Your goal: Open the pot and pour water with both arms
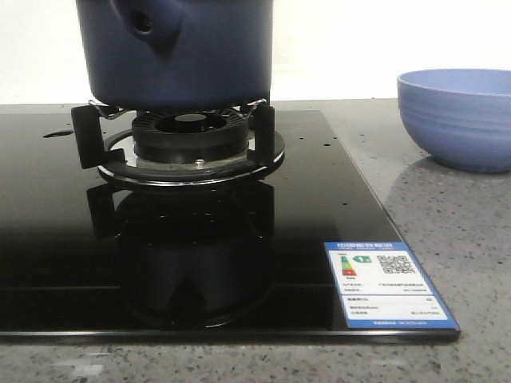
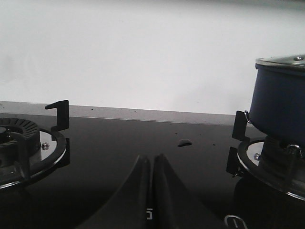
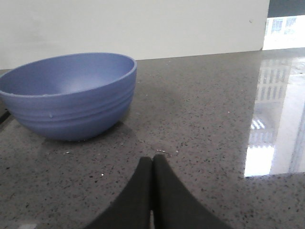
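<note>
Left gripper (image 2: 151, 191): fingers pressed together tip to tip, nothing between them, low over the black glass cooktop (image 2: 143, 143). Seen from its wrist camera, the tips aim at the gap between two burners. A small droplet-like mark (image 2: 184, 141) lies on the glass just ahead of the tips.

Right gripper (image 3: 152, 191): fingers likewise closed flat against each other, empty, low over the grey speckled countertop (image 3: 200, 133). The light-blue ribbed bowl (image 3: 71, 95) stands on the counter ahead of the tips, apart from them. Bowl upright; the part of its inside that shows looks empty.

Neither gripper appears in the front view.

Pot (image 1: 180, 52): dark navy, straight-sided, sitting on the burner grate (image 1: 88, 132) of the burner (image 1: 192, 148) at about 12 o'clock in the front view; its top is cropped there. Stubby hollow tube (image 1: 144, 24) juts from the side facing the camera, roughly 11 o'clock on the pot face. In the left wrist view the pot shows a flat metallic lid (image 2: 281, 62) on its rim.

Second burner (image 2: 19, 138): bare, across the glass from the pot in the left wrist view.

Front view: bowl at 2 o'clock, on the counter just off the cooktop's right edge, well apart from the pot. Energy label sticker (image 1: 387, 283) on the glass at 5 o'clock, near the front right corner.
</note>
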Robot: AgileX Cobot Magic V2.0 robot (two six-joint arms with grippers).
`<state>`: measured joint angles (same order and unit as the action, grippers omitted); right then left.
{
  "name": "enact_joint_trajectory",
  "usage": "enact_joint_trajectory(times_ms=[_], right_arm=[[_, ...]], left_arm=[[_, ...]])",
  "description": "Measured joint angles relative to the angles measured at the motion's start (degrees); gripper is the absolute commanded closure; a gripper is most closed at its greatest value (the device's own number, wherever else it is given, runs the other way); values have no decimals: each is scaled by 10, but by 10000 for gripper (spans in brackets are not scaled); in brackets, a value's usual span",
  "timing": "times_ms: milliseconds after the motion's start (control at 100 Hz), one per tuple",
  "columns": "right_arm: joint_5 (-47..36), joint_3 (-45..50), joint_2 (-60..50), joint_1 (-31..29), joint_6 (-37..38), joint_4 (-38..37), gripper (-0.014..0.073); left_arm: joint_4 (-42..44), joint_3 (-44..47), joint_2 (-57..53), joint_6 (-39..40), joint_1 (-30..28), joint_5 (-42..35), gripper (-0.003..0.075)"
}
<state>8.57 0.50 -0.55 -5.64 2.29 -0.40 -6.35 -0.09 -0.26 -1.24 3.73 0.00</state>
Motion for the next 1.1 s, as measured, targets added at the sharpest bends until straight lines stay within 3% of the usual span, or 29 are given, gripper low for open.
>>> enact_joint_trajectory(times_ms=[600,900,1100], right_arm=[[-6,0,0,0,0,13,655],[-27,0,0,0,0,141,655],[-30,0,0,0,0,246,655]], left_arm=[[0,0,0,0,0,0,741],[-28,0,0,0,0,0,741],[-148,0,0,0,0,0,741]])
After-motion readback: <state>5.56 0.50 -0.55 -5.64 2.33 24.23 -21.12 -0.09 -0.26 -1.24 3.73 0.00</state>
